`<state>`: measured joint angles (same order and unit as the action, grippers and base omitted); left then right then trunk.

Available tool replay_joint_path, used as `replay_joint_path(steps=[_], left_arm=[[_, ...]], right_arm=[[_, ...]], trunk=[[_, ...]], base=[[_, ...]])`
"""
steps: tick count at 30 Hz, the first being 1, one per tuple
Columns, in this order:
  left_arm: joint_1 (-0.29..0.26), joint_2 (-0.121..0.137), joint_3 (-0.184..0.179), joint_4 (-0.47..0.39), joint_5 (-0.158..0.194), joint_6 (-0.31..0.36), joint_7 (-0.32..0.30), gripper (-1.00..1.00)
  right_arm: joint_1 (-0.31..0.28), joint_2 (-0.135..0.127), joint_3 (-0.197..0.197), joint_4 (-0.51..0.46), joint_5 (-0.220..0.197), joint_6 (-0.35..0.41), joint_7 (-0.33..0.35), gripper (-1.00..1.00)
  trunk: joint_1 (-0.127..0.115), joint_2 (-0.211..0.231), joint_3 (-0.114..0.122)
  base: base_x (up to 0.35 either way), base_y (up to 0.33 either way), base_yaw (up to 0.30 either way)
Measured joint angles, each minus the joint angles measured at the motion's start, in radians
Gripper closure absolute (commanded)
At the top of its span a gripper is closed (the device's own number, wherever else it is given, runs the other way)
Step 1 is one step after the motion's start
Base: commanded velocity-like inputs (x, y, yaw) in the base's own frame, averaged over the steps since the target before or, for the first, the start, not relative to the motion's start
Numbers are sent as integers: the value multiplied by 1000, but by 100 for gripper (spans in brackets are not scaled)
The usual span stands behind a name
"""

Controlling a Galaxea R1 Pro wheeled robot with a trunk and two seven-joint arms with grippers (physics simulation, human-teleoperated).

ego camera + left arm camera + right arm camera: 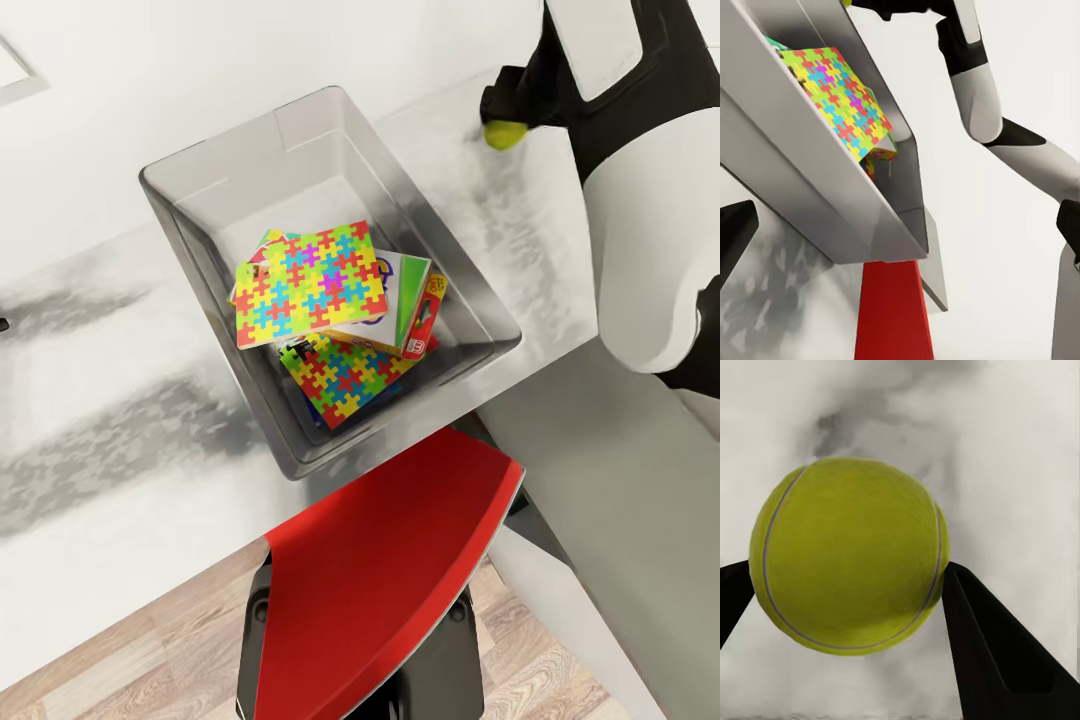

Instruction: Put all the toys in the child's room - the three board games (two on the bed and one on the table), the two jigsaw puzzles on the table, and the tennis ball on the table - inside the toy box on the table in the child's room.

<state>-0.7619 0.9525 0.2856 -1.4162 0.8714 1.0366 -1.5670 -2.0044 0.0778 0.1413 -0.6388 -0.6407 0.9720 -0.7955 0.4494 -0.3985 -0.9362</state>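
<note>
The light grey toy box stands on the white table. Inside it lie two jigsaw puzzles, one on top and one lower, over board games: a green-edged one and a red one. Beyond the box's far right corner, my right gripper is shut on the tennis ball, which sits between both black fingers above the tabletop. Beside the toy box's outer wall, my left gripper is open and holds nothing; the top puzzle shows over the rim.
A red chair is tucked against the table's near edge, right below the box. A lower grey-topped unit adjoins the table on the right. Wood-plank floor shows at the bottom left. A white wall rises behind the table.
</note>
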Motion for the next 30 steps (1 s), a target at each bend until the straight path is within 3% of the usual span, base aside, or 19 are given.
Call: replay_joint_path(steps=[7,30], left_arm=[[0,0,0,0,0,0,0,-100],[0,0,0,0,0,0,0,-100]], right_arm=[[7,-3,-61,-121,-5,55,-3,100],[24,-2,-63,-137,-2,57,-5,100]], trunk=[[0,0,0],[0,0,22]], base=[[0,0,0],[0,0,0]])
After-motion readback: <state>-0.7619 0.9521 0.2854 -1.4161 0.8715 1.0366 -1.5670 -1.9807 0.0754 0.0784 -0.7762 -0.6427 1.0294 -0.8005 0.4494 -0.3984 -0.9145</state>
